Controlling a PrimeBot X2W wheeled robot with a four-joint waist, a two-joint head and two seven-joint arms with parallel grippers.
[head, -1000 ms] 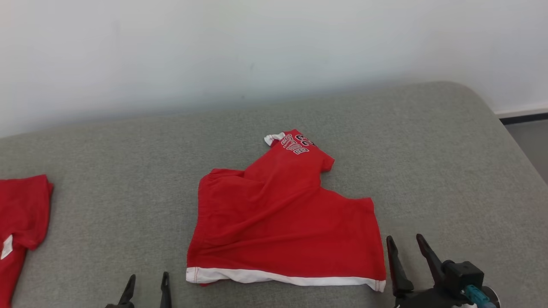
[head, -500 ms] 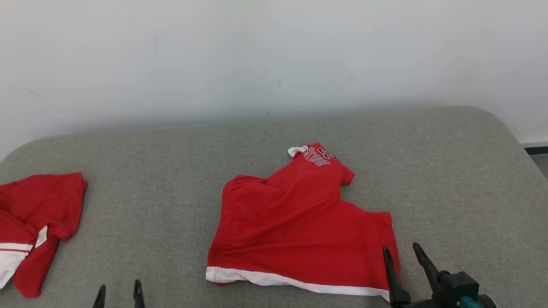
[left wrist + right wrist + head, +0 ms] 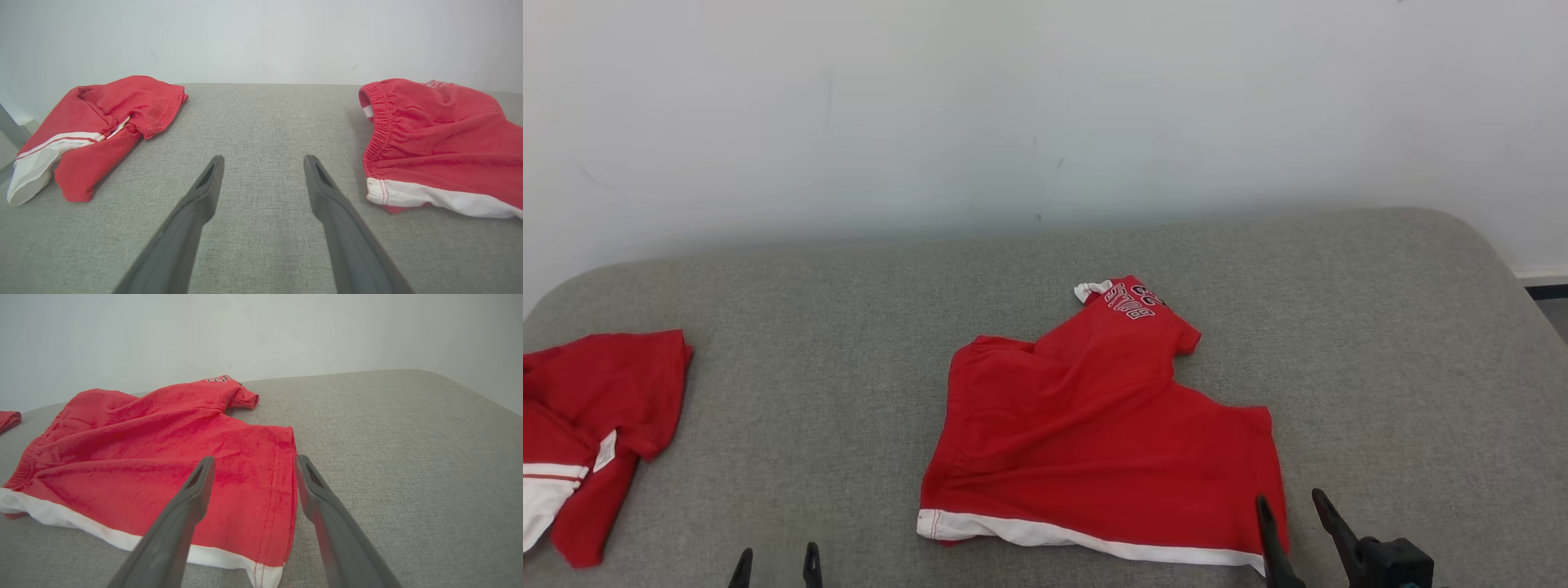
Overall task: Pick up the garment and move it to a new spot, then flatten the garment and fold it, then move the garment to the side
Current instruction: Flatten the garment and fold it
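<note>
Red shorts [image 3: 1094,441] with a white side stripe lie crumpled in the middle of the grey padded table [image 3: 1380,343]; one leg is folded up, showing white lettering. My right gripper [image 3: 1290,510] is open above the shorts' near right corner, its fingers [image 3: 192,490] straddling the hem of the shorts [image 3: 184,457]. My left gripper [image 3: 776,559] is open over bare fabric at the front left, holding nothing. In the left wrist view the shorts [image 3: 441,139] lie to the right of that gripper [image 3: 263,161].
A second red garment [image 3: 592,408] with white trim is bunched at the table's far left edge, also the garment [image 3: 94,122] in the left wrist view. A white wall [image 3: 1013,106] runs behind the table. The table's rounded right corner [image 3: 1478,237] drops to the floor.
The camera has swung left and tilted, so everything sits further right and lower in the picture. Both grippers have sunk toward the bottom edge; the shorts have not moved.
</note>
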